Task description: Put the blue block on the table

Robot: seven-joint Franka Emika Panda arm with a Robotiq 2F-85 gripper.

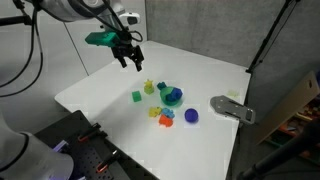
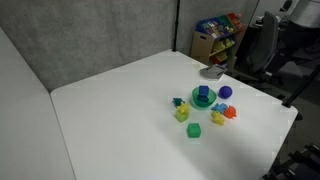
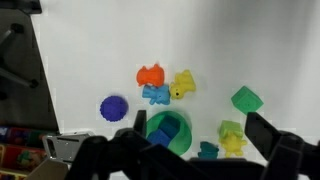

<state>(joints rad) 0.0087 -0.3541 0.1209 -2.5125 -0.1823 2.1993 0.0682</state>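
Blue block (image 2: 204, 92) sits inside the teal bowl (image 2: 204, 101), mid-right of the frame, so it isn't on the table (image 2: 120, 110) yet. Gripper (image 1: 128, 57) hangs up high at upper left w/ fingers (image 3: 268, 140) spread & nothing in them, prob. so it can drop down over the bowl. Wrist view cuts the fingers off at the bottom edge. Bowl rim hides part of the block. Small toys (image 2: 183, 112) nearby are clear enough to make out.
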